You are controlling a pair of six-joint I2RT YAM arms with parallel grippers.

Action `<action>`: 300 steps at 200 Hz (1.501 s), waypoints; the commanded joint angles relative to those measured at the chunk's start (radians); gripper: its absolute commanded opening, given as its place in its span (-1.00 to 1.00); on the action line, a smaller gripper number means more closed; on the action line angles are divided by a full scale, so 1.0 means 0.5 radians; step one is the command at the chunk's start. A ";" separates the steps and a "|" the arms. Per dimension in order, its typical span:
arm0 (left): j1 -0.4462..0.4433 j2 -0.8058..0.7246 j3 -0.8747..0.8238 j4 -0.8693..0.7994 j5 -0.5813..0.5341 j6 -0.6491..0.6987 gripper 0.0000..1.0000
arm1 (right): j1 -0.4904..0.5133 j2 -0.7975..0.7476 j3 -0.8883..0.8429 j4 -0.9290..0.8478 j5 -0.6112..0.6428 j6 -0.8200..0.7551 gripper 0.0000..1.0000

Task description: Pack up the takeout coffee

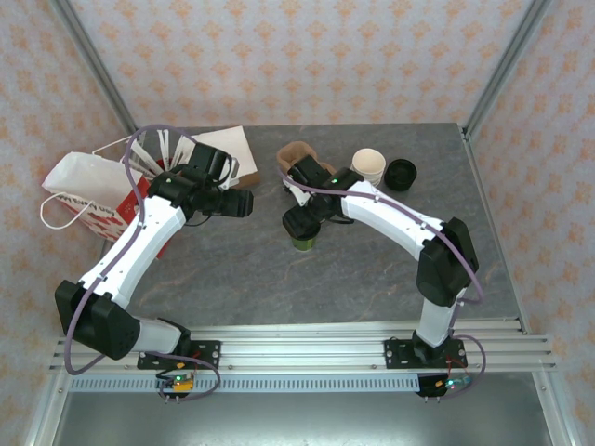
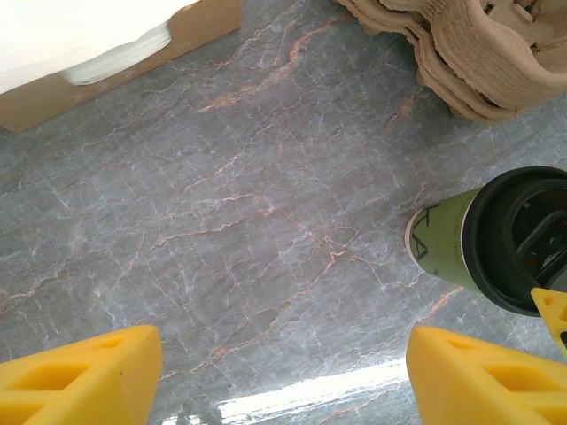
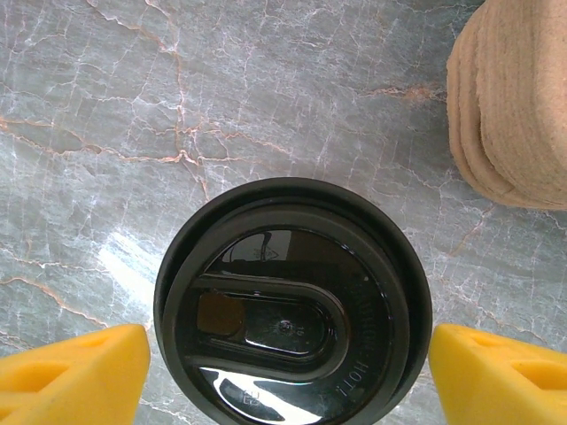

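Note:
The takeout coffee [image 1: 305, 243] stands upright on the grey marble table [image 1: 242, 269], a small green-sided cup [image 2: 447, 241] with a black lid [image 3: 292, 301]. My right gripper [image 1: 302, 223] hangs directly over it and is open. Its yellow fingers [image 3: 75, 372] flank the lid's rim on both sides, very close to it, and the cup rests on the table. My left gripper [image 1: 244, 204] is open above bare table to the left of the cup, and there is nothing between its fingertips [image 2: 80, 372].
A stack of brown pulp cup carriers [image 1: 297, 153] lies just behind the cup. Cream-lined stacked cups [image 1: 369, 165] and a loose black lid [image 1: 401, 174] sit at the back right. A white paper bag [image 1: 79, 190] lies at the left, with a cardboard box of napkins [image 2: 115, 62] beside it.

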 commanded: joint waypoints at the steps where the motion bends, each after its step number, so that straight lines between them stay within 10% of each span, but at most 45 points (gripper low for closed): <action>1: 0.012 0.010 -0.030 0.014 -0.010 0.039 0.48 | 0.010 0.020 -0.023 -0.044 0.037 0.023 0.63; 181: 0.012 0.025 -0.051 0.033 0.043 0.045 0.47 | 0.010 0.032 -0.360 0.053 0.206 0.024 0.51; 300: 0.013 0.040 -0.028 0.016 0.080 0.054 0.46 | 0.010 0.008 0.074 -0.072 0.059 0.053 0.60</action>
